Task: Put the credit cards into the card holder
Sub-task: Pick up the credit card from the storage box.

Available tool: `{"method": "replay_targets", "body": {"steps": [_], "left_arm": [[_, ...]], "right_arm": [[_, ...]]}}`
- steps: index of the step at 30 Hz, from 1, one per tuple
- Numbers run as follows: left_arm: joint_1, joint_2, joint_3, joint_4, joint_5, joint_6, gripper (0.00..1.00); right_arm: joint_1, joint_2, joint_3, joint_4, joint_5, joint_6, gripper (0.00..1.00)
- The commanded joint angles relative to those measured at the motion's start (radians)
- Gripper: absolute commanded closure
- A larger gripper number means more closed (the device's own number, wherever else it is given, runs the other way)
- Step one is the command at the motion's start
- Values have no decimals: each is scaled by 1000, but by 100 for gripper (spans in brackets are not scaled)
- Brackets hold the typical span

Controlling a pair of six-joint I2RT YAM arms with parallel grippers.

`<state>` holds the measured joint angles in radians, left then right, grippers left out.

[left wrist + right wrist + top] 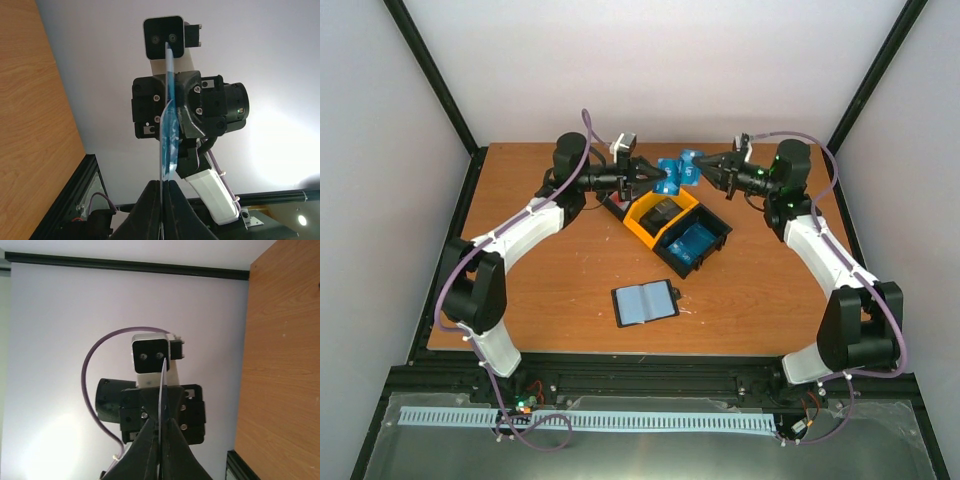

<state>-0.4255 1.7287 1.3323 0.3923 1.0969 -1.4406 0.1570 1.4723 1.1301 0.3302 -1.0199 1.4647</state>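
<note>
- The left claw [163, 184] is at the bottom edge, and its two dark fingers are pressed together on a blue card [167, 135].
- The card is seen from its thin edge and stands straight up.
- Behind the card, the black wrist of the right arm [210, 107] faces this camera, with a white camera block [164, 37] above it.
- The wooden desk [35, 125] fills the left side.

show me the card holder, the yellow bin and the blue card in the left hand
card holder [645, 303]: top view, open inner pocket
yellow bin [638, 221]: top view, left wall
blue card [167, 150]: left wrist view, its edge-on face
</note>
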Motion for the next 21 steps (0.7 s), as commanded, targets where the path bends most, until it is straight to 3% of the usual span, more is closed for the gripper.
{"method": "replay_targets", "body": {"steps": [1,6,10,12,16,21], "left_arm": [[13,-32,-17,-24,7,26,98],[42,-95,-70,-172,-46,166,99],[43,-173,-99,-519,-230,432,99],[36,-235,-157,-617,-337,495,99],[8,-350,-368,-569,-450,453,99],[-51,-458,-602,-429,-582,342,99]], "right_arm": [[-32,-41,33,-72,24,-85,97],[-53,-61,95,-373,52,-371,97],[-52,-89,85,-598,91,-597,97],[-47,-109,53,-660,105,-664,97],[-4,-152,-8,-797,150,-812,97],[142,-194,-73,-943,251,-952,97]]}}
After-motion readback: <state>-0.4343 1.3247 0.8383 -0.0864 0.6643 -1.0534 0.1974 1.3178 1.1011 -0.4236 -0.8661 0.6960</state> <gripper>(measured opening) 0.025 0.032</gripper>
